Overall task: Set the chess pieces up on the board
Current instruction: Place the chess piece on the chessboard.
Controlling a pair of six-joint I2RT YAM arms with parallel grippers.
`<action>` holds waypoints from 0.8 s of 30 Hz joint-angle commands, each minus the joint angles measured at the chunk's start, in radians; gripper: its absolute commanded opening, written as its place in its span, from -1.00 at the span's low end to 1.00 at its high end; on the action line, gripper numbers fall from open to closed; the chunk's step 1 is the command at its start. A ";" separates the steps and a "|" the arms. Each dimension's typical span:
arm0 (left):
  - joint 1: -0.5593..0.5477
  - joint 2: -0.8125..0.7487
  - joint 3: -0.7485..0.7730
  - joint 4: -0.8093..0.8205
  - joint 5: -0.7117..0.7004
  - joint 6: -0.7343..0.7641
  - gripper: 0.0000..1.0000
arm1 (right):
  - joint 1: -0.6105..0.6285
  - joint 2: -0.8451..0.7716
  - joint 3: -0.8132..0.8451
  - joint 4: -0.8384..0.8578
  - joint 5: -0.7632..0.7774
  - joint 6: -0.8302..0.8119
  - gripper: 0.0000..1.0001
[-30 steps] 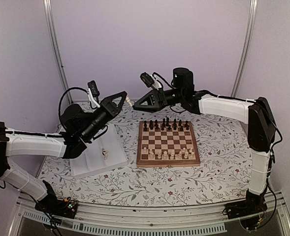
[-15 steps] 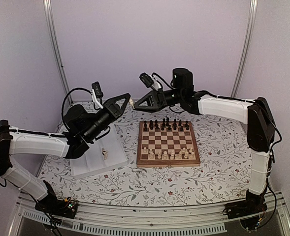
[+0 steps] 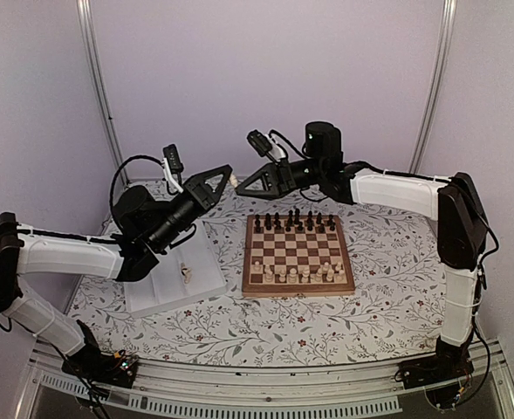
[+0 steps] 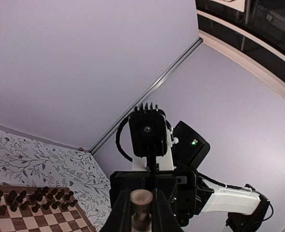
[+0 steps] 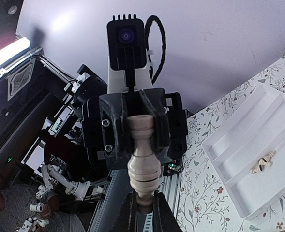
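Observation:
High above the table's far left, both grippers meet tip to tip on one pale chess piece (image 5: 143, 154). My left gripper (image 3: 224, 177) is shut on its wide base end (image 4: 142, 199). My right gripper (image 5: 143, 205) is shut on the narrow opposite end, and in the top view (image 3: 242, 185) it faces the left one. The board (image 3: 298, 288) lies below and to the right. Pale chess pieces (image 3: 300, 272) stand on its near rows and dark ones (image 3: 295, 222) on the far rows. One more pale piece (image 3: 186, 272) lies in the tray.
A white compartment tray (image 3: 165, 288) sits left of the board on the floral tablecloth; the right wrist view shows it (image 5: 258, 130) with the loose pale piece (image 5: 262, 162). Vertical metal posts (image 3: 99, 96) stand at the back.
The right gripper's jaws have closed onto the piece's free end. The left arm advanced slightly toward the right gripper, then held still with its grip unchanged.

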 commanded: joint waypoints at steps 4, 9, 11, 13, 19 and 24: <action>-0.012 -0.095 -0.006 -0.089 -0.051 0.104 -1.00 | -0.026 -0.027 -0.011 -0.203 0.034 -0.179 -0.90; -0.009 -0.219 0.011 -0.326 -0.174 0.224 -1.00 | -0.091 -0.083 0.036 -0.661 0.199 -0.559 -0.92; -0.005 -0.258 0.022 -0.449 -0.222 0.251 -1.00 | -0.111 -0.088 0.088 -0.866 0.324 -0.790 -0.92; 0.002 -0.292 0.021 -0.555 -0.280 0.268 -1.00 | -0.119 -0.087 0.138 -1.033 0.472 -1.019 -0.92; 0.049 -0.391 -0.058 -0.696 -0.309 0.239 -1.00 | -0.121 -0.121 0.152 -1.265 0.941 -1.397 -0.91; 0.082 -0.447 -0.103 -0.739 -0.286 0.195 -1.00 | -0.121 -0.090 0.149 -1.380 1.232 -1.596 -0.91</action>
